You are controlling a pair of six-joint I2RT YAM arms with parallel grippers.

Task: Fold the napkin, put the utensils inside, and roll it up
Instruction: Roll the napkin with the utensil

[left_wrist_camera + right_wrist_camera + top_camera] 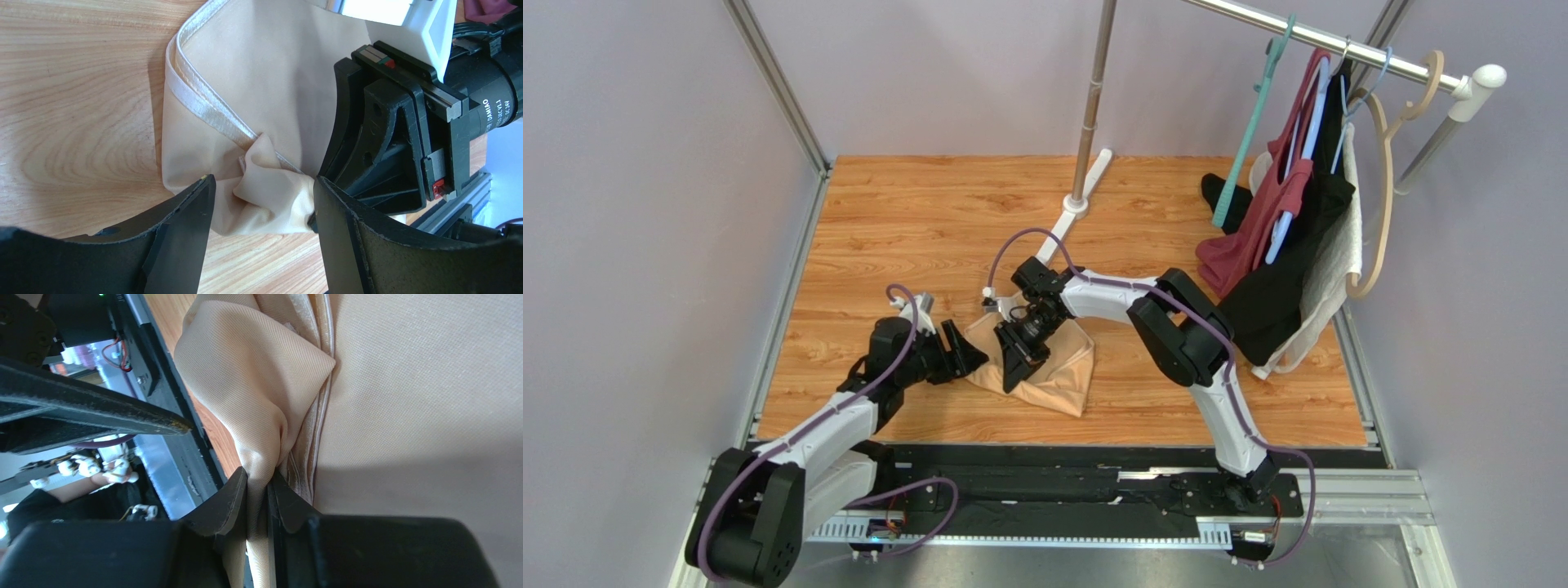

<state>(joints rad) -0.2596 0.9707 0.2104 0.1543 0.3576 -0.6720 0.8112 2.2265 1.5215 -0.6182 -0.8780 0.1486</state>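
The napkin [1069,371] lies mid-counter [891,221], a raised fold pinched tight in the right fingers [230,496], while the left fingers [184,220] stand wide at its bunched left corner.

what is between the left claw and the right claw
A bunched fold of the napkin, pinched by the right claw, sits just ahead of the open left claw. The left wrist view shows it.
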